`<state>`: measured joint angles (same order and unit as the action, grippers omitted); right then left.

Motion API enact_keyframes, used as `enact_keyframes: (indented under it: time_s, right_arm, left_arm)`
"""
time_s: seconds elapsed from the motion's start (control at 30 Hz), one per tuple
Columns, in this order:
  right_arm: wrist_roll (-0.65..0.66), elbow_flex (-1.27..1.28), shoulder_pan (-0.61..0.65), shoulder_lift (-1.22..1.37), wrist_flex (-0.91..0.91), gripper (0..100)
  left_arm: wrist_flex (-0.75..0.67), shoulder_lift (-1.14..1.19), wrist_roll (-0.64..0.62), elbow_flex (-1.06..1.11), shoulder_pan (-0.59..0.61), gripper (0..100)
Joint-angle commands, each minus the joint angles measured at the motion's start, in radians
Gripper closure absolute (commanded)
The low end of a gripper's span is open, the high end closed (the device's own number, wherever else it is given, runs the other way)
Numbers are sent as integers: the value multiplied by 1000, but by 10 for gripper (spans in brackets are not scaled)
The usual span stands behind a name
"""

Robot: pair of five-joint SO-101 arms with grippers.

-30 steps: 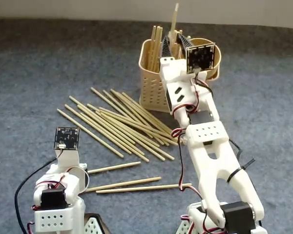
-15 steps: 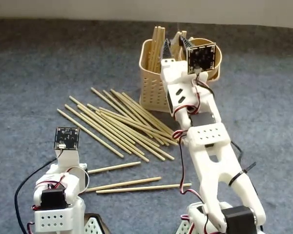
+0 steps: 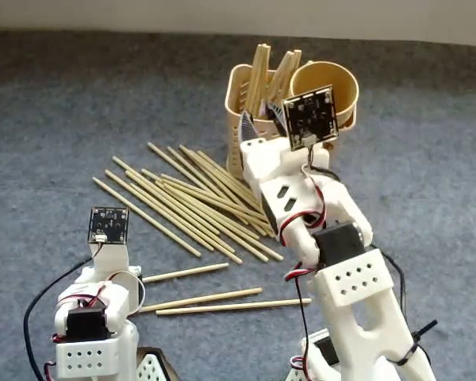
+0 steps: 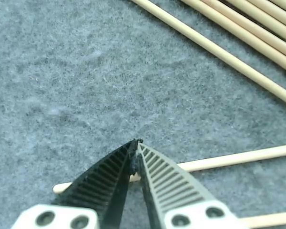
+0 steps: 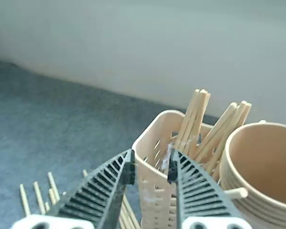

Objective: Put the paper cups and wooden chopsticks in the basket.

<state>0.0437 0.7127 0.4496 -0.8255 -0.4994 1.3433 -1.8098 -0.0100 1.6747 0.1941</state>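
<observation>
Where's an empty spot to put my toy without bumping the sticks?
The gray mat is bare at the far left, beyond the loose chopsticks, and at the right, past the paper cups and the right arm. It's crowded in the middle, from the basket down through the pile.

Robotics lab or hobby bench, can't tell which. Evidence: grey felt-like mat (image 3: 47, 103) as the work surface and a plain pale wall (image 3: 143, 14) behind. The left arm (image 3: 87, 349) and right arm (image 3: 357, 302) are white printed plastic with exposed servo wiring (image 3: 295, 225) and a bare camera board (image 3: 109, 225).
</observation>
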Motion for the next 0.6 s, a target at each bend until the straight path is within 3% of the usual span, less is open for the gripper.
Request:
enact_keyframes:
  time_s: [0.0,0.27,0.57]
  right_arm:
    - [66,-7,48,-56,-93,871]
    - [229,-7,137,-1,-285,872]
    - [238,-13,185,232,-320,872]
  left_arm:
    - [5,7,6,21,5,995]
    - [5,7,6,21,5,995]
    - [5,7,6,21,5,995]
